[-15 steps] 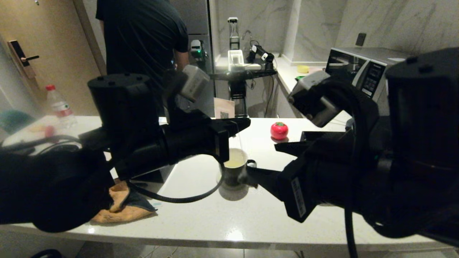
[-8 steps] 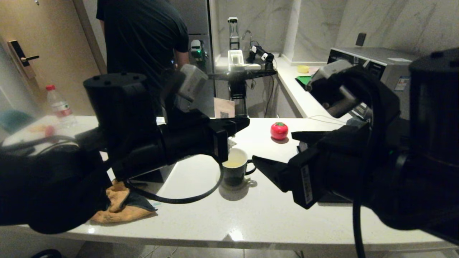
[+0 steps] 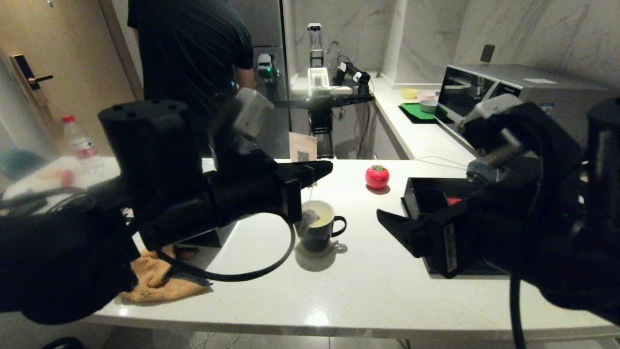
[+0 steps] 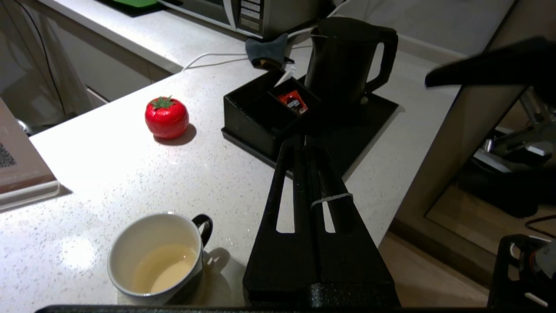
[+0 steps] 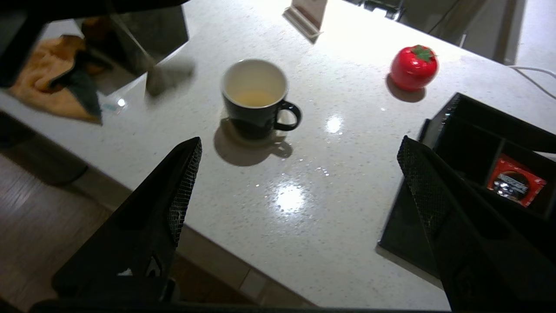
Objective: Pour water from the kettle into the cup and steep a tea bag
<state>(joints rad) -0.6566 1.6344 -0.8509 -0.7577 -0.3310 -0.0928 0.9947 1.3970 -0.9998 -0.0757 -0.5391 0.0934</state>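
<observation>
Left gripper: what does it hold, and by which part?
The left gripper pinches the tea bag by its string, so the bag dangles near the cup. The right gripper holds nothing.

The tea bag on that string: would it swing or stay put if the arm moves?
Probably swings: the tea bag hangs on a thin string from the shut left gripper. Likely limp and light, being far smaller than the cup.
</observation>
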